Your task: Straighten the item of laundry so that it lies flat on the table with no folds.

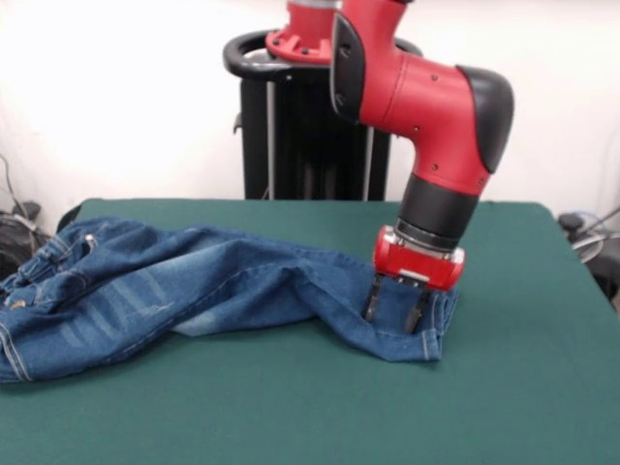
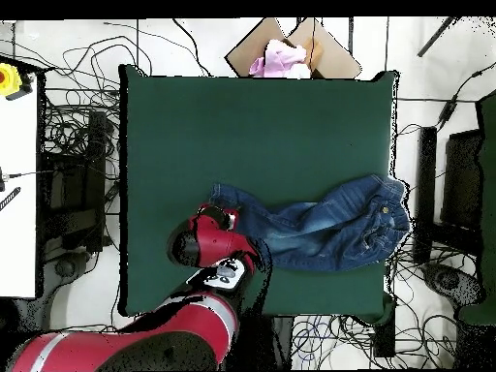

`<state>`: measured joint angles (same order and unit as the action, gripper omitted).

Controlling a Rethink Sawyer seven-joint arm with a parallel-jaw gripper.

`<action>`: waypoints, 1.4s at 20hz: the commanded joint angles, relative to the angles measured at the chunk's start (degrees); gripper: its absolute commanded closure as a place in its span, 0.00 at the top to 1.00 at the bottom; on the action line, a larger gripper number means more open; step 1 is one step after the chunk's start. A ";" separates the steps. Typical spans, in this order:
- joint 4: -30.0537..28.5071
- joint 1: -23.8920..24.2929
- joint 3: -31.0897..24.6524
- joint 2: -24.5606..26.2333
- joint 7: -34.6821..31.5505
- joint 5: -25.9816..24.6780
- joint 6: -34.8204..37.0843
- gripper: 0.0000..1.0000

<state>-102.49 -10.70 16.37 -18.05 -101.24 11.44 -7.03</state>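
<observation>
Front view: the jeans (image 1: pixel 194 291) lie rumpled across the worktop (image 1: pixel 504 387), waistband at one edge, legs bunched together. The tool (image 1: pixel 395 312) stands on the hem end, fingers spread and pressed into the denim, presumably placed to pinch and draw the leg straight.

A small pair of faded blue denim jeans (image 1: pixel 194 286) lies crumpled across the dark green felt table (image 1: pixel 320 407), its waistband at the table's left edge. At the jeans' right end, by the leg hems, the red and black arm's gripper (image 1: pixel 395 312) points down, both dark fingers (image 1: pixel 372 300) parted, touching the denim.
</observation>
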 commanded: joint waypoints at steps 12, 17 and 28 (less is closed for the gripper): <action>-0.13 6.64 -11.03 -0.29 -9.54 2.66 14.68 0.00; 3.46 5.54 -11.21 0.96 -10.05 3.91 16.23 0.00; 11.12 1.70 -14.57 5.43 -14.69 11.56 15.95 0.00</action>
<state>-99.90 -5.88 12.08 -19.42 -101.24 15.65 5.95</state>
